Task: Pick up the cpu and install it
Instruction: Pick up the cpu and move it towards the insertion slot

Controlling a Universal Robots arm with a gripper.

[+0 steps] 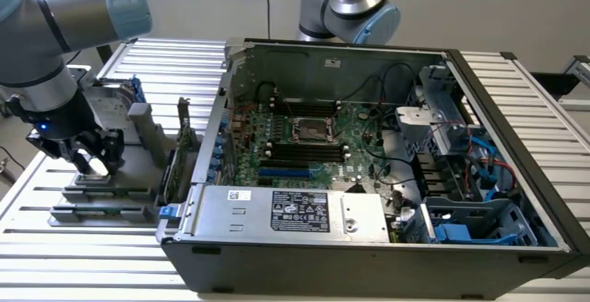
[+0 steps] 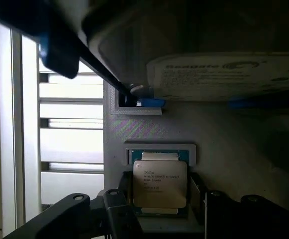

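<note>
The cpu (image 2: 159, 183), a small square chip with a dull silver top and printed text, lies flat in a grey holder (image 2: 159, 152) on the slatted table at the exterior view's left. My gripper (image 2: 160, 200) is lowered over it with one dark finger (image 2: 118, 206) on each side of the chip, against its edges. The gripper is closed on the chip. In the exterior view the gripper (image 1: 90, 165) hangs just above that holder. The empty processor socket (image 1: 309, 130) sits in the middle of the motherboard inside the open computer case (image 1: 369, 260).
A big silver hard drive (image 2: 224, 74) in a blue bracket stands just beyond the cpu holder. Long black memory sticks (image 1: 101, 212) lie in grey fixtures nearer the table's front. A second arm (image 1: 346, 5) stands behind the case. The case wall (image 1: 198, 157) rises between holder and motherboard.
</note>
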